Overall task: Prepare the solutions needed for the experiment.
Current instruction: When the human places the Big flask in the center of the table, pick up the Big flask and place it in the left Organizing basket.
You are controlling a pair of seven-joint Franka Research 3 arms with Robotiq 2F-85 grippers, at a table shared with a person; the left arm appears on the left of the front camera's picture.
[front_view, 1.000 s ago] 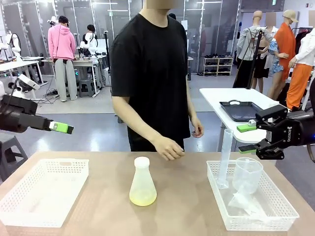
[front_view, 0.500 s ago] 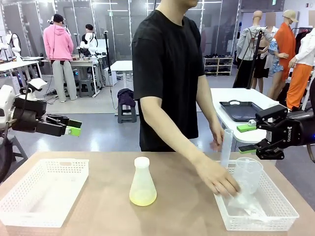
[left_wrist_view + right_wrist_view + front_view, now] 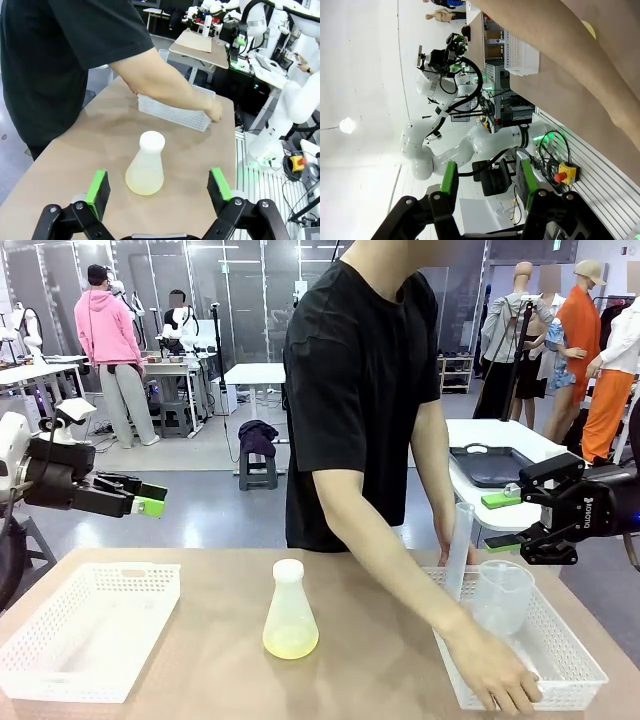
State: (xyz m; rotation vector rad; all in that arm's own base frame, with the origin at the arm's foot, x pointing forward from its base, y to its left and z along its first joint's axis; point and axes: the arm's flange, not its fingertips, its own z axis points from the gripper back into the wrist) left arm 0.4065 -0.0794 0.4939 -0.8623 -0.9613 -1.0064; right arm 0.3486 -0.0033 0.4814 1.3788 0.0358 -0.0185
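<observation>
In the front view, the solutions (image 3: 290, 643) form a shallow yellow-green layer in the bottom of a capped flask (image 3: 289, 608) standing at lower centre on the table (image 3: 210, 660), between two white baskets. The left gripper (image 3: 150, 502) hovers at mid-left above the left basket (image 3: 30, 625), jaws spread, well apart from the liquid and higher than it. The right gripper (image 3: 502, 521) hangs at mid-right over the right basket (image 3: 592, 668), its green pads apart with nothing between them, also well clear of the flask. The person's hand (image 3: 500, 680) rests on that basket's near rim, beside a clear beaker (image 3: 502, 592) and a tall cylinder (image 3: 459, 555). In the left wrist view, the left gripper (image 3: 157, 172) shows its fingers wide apart at the bottom edge, and the solutions (image 3: 142, 187) sit in the flask (image 3: 147, 160) framed between them, farther along the table. In the right wrist view, the right gripper (image 3: 487, 181) stands part-open and empty at the bottom, with the person's arm (image 3: 570, 55) crossing the upper right.
</observation>
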